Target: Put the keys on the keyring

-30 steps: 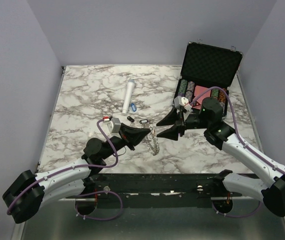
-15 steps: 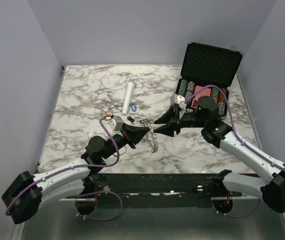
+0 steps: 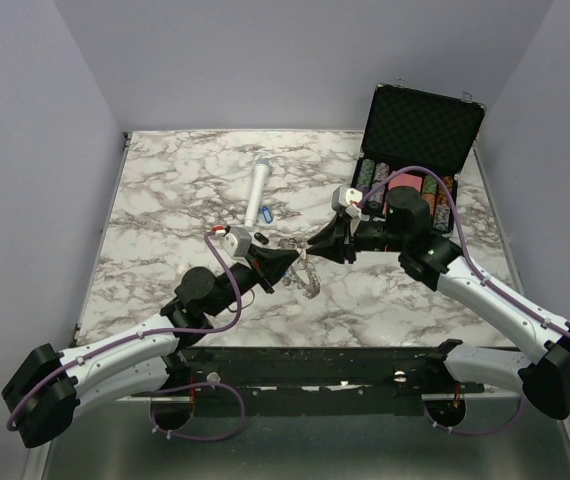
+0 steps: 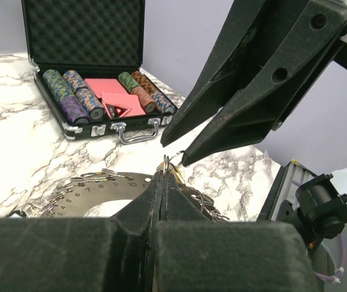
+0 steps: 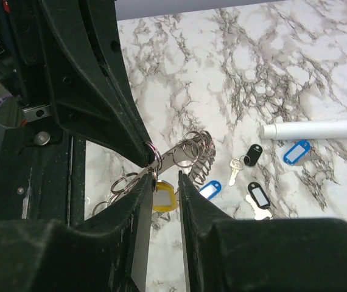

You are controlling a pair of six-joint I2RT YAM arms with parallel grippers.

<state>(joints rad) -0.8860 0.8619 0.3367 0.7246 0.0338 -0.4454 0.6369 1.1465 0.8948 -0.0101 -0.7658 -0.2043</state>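
The left gripper [image 4: 164,177] is clamped fully shut on the toothed fringe of the keyring [image 4: 91,193], whose numbered metal disc is seen just below its fingertips. The right gripper [image 5: 165,178] is set tip to tip against it, its fingers parted by only a narrow gap, and a yellow key tag [image 5: 162,199] is seen through that gap just beyond them. Loose keys [image 5: 252,157] with blue and black tags are scattered further beyond the right gripper, with a white cylinder [image 5: 319,129] past them
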